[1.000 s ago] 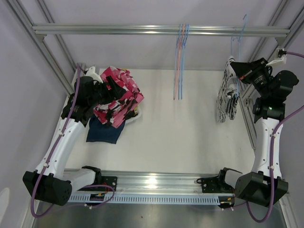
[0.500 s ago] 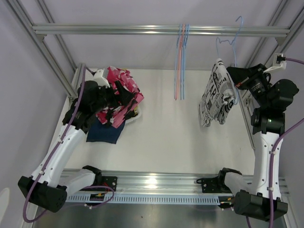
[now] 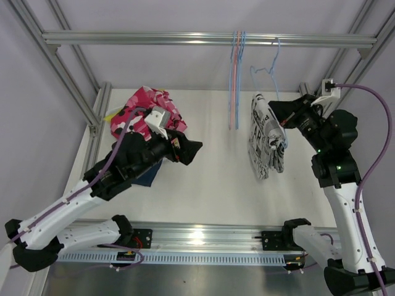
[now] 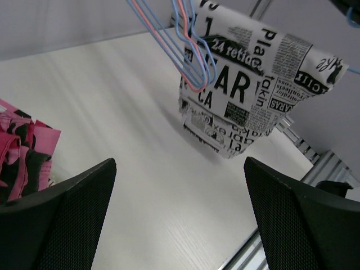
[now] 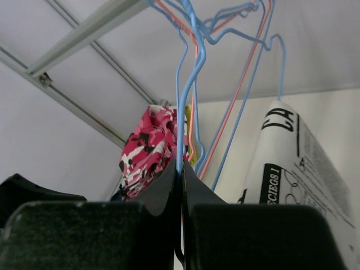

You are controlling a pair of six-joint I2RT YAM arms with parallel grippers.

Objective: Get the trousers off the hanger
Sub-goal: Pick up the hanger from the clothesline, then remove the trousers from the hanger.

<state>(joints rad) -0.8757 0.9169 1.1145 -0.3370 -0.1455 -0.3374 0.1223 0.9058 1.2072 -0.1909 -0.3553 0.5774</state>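
I count one pair on a hanger: the newspaper-print trousers point(image 3: 264, 145), draped over a blue wire hanger point(image 3: 270, 69). They hang above the right-middle of the bench point(image 3: 216, 185). My right jaws point(image 3: 278, 115) are pressed together on that hanger's wire, just above the cloth. I cannot tell whether its hook sits on the top rail point(image 3: 154, 39).

Just to the left of the print pair hangs a cluster of bare hangers point(image 3: 234, 80), blue and salmon. There are at least three, but the wires overlap too much for a firm count.

At the far-left corner lies one pile, and I can make out three pairs in it. The pink-red patterned trousers point(image 3: 151, 105) are on top. A sliver of yellow trousers point(image 3: 110, 116) shows at the left rim. A navy edge point(image 3: 152, 174) peeks from under my left arm.

My left jaws point(image 3: 192, 153) are spread wide and hold nothing. They sit over the bench just right of the pile, pointing toward the print pair.

Between them and the hanging cloth the bench is bare white. The print pair hangs close to the bare hangers on one side and near the frame's right post point(image 3: 364, 46) on the other.
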